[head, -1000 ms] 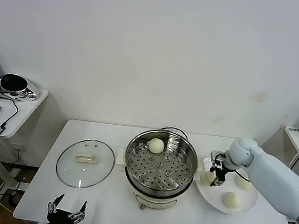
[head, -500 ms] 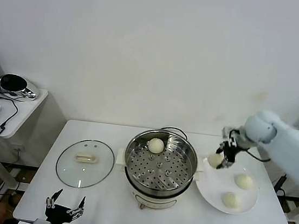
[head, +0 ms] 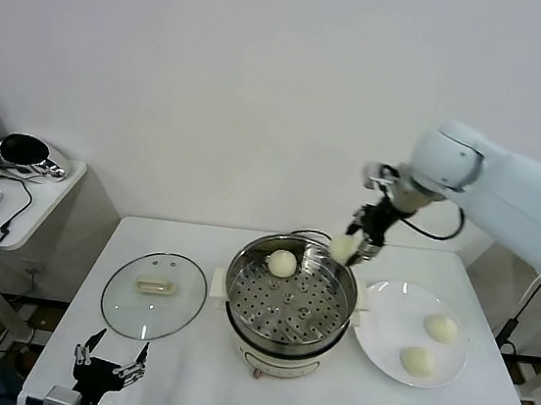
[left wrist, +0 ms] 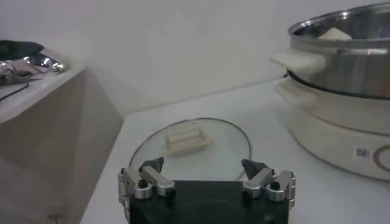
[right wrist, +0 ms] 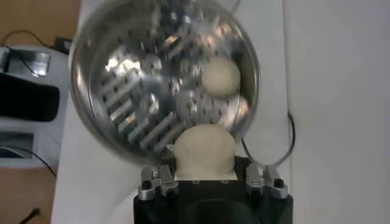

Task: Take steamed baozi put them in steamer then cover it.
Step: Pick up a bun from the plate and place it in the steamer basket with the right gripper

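A smooth cream-white baozi [right wrist: 204,152] is seen in the right wrist view pinched between the fingers of the right gripper [head: 354,248], above the rim of the steamer [head: 289,309] — a grip less plain from the head view. One bun [head: 283,262] lies on the perforated tray at the far side; two more [head: 441,327] rest on the white plate [head: 384,325]. The glass cover [left wrist: 192,146] is shown lying flat just beyond the spread left gripper [left wrist: 206,182] — drifting slowly upward above the table's near edge.
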